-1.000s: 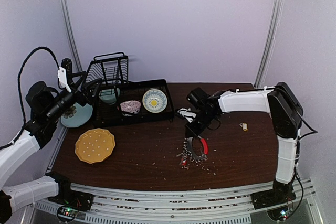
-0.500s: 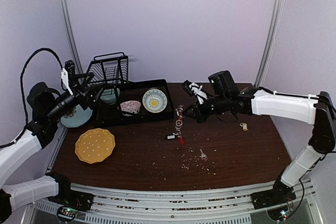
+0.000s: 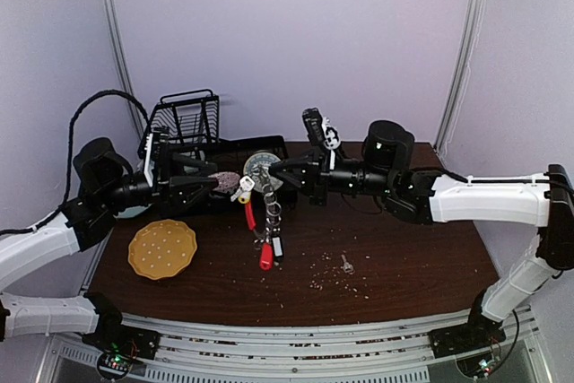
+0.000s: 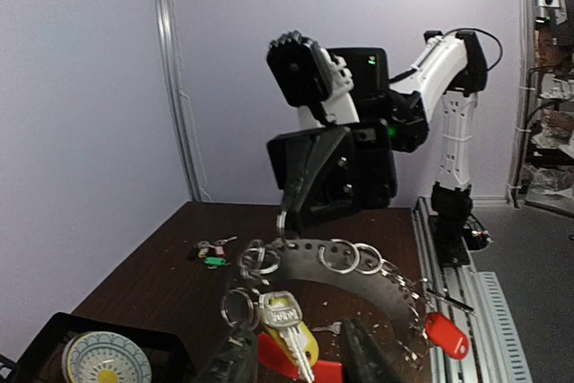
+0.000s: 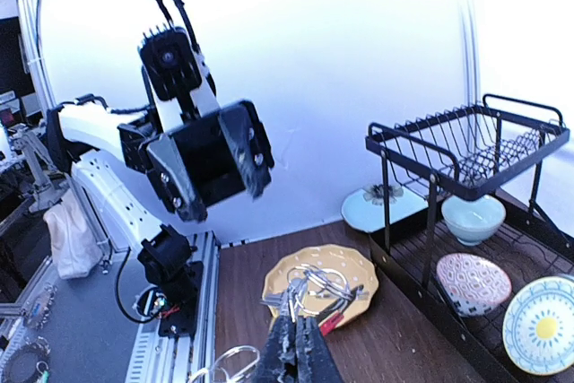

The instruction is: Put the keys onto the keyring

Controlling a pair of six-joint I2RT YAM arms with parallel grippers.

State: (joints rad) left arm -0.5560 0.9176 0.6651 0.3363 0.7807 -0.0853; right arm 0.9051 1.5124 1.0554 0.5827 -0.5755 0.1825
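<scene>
Right claw is pinched shut on the keyring and holds it in the air above the bench. Its chain hangs straight down, just right of the left claw. That claw's fingers stand partly apart just short of the red clip and a yellow-headed key; they do not grip yet.
</scene>
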